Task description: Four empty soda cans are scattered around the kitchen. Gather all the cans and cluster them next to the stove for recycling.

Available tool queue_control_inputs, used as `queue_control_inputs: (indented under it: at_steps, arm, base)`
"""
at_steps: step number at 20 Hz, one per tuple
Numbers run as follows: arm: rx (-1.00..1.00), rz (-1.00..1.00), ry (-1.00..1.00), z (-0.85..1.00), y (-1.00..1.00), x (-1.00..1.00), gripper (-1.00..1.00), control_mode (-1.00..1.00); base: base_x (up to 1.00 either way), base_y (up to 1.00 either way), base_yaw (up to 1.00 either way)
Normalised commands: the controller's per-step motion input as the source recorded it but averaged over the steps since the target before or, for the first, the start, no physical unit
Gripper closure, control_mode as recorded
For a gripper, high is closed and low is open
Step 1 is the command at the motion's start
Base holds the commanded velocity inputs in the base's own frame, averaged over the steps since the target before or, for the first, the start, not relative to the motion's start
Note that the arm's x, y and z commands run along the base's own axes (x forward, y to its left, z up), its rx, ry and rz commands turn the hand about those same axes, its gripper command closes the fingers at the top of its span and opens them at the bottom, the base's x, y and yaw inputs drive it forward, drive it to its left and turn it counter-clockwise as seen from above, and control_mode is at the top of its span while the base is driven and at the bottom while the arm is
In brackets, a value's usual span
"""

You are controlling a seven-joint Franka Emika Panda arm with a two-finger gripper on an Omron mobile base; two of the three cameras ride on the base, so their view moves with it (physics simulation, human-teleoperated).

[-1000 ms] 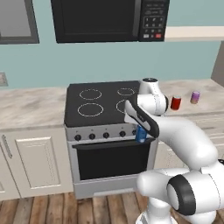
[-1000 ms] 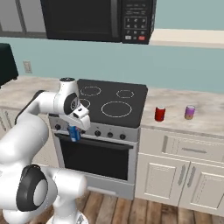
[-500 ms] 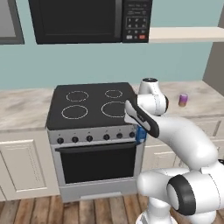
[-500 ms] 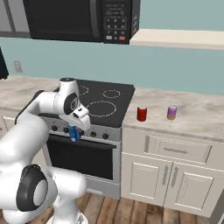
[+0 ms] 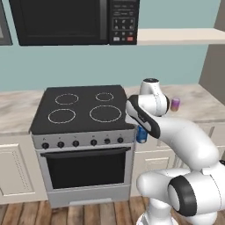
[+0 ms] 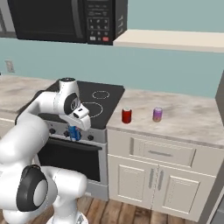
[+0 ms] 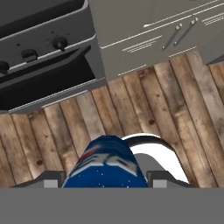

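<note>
End effector (image 5: 141, 134) is clamped on the blue can (image 5: 141, 134), held low in front of the stove (image 5: 83, 110), beside its knob row and over the wooden floor (image 7: 144, 105). Judging by this, the carry step is under way. Next the can must be lifted onto the counter (image 6: 192, 120), where the red can (image 6: 126, 115) and purple-pink can (image 6: 157, 114) stand near each other.

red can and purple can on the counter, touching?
Apart. The right base view shows bare counter between the red can and the purple can.
</note>
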Motion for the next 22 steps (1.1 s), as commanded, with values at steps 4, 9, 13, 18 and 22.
queue_control_inputs:
  at_steps: [4,9,13,18,22]
  arm:
    - [0.0,0.0,0.0,0.0,0.0,0.0,1.0,1.0]
    - [0.0,0.0,0.0,0.0,0.0,0.0,1.0,1.0]
    - [0.0,0.0,0.0,0.0,0.0,0.0,1.0,1.0]
    - [0.0,0.0,0.0,0.0,0.0,0.0,1.0,1.0]
    - [0.0,0.0,0.0,0.0,0.0,0.0,1.0,1.0]
  base:
    - [0.34,-0.48,0.07]
    - [0.38,-0.48,0.05]
    - [0.37,-0.47,0.04]
    - [0.33,-0.34,0.02]
    - [0.28,-0.19,0.0]
